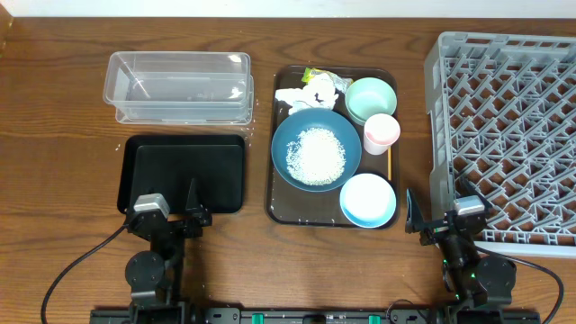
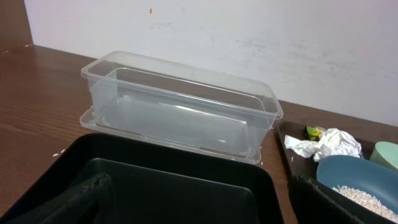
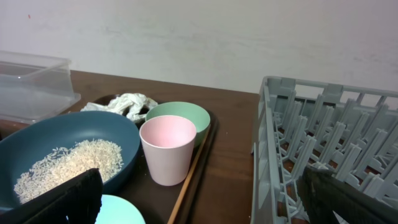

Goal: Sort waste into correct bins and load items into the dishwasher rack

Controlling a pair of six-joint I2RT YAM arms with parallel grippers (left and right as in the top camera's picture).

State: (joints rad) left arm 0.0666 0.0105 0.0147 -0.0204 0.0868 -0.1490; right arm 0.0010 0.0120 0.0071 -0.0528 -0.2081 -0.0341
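While both arms wait at 6 o'clock, nothing is sorted yet, so I'd call this the very start: the left gripper [image 1: 171, 214] and the right gripper [image 1: 439, 220] each have their fingers spread wide and hold nothing. Biggest first: the dishwasher rack [image 1: 504, 126] fills 3 o'clock, bare, its near wall right beside the right gripper (a wall to lift over, not through). The brown serving tray [image 1: 273, 193] sits centre, crowded. The clear tub [image 1: 180, 58] is at 10 o'clock and the black tray [image 1: 184, 171] at 8 o'clock, just ahead of the left gripper, both with nothing in them. On the serving tray, the deep-blue dish [image 1: 286, 135] holds the rice [image 1: 315, 155], the light-blue bowl [image 1: 367, 200] is at 5 o'clock, the mint-green bowl [image 1: 371, 97] at 1, with the pink cup [image 1: 382, 132] touching or nearly touching it. The tissue [image 1: 310, 93] and wrapper [image 1: 310, 74] are at 12, and the stick [image 1: 390, 162] lies along the tray's right rim. The likely next move is the right gripper onto the light-blue bowl, nearest it, with open table between tray and rack.
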